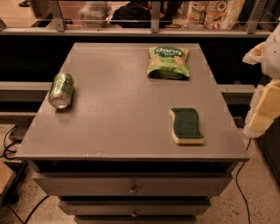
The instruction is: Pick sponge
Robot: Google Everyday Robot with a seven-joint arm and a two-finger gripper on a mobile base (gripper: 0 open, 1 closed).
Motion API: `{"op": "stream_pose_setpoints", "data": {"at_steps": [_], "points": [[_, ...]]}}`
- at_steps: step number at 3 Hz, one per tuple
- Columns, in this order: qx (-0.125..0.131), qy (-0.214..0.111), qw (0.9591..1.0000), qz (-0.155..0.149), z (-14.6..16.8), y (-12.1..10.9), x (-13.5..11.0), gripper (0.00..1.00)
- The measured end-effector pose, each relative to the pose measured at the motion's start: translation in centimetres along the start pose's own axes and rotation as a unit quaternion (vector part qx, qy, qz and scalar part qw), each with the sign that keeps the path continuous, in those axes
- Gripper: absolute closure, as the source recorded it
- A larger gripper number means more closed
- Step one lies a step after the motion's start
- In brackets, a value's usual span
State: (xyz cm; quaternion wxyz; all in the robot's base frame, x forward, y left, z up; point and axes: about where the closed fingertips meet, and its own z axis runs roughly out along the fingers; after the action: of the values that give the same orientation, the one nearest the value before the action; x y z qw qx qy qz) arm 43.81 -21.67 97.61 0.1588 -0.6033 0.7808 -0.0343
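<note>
Flat on the grey tabletop point(122, 113), front right area: sponge point(187, 124), dark green scouring side up, pale yellow foam showing along the near edge and left side, long axis roughly front to back, close to the right edge of the top and near its front edge, touching none of the other items. Well behind it, near the back edge: bright green snack bag point(168, 62), lying flat, label up. Far left of the top: green drink can point(61, 90) on its side, silver end toward the camera, close to the left edge, well apart from bag and sponge. Off the table's right side, at the picture's edge: gripper point(267, 107), pale yellow, with white arm parts point(273, 52) above it, partly cut off, to the right of the sponge and apart from it, holding no item as far as visible; wide open. Only bare tabletop and the table's right edge between gripper and sponge. Under the top: dark gap, then upper drawer point(87, 186) and lower drawer point(87, 208), each with a small round knob at centre, fronts facing the camera, contents hidden. Contents of can and bag also hidden; can opened or sealed, cannot tell. Behind the table: railing point(131, 31) with packaged goods point(214, 12) beyond it. Dark cables on the speckled floor, left cable point(8, 144) and right cable point(243, 183).
</note>
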Motion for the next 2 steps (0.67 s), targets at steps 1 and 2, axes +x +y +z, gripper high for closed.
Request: {"op": "stream_pose_setpoints", "data": {"at_steps": [1, 2], "points": [[-0.004, -0.004, 1.0, -0.001, 0.5, 0.0, -0.1, 0.0], [-0.016, -0.012, 0.9998, -0.003, 1.6, 0.0, -0.3, 0.0]]}}
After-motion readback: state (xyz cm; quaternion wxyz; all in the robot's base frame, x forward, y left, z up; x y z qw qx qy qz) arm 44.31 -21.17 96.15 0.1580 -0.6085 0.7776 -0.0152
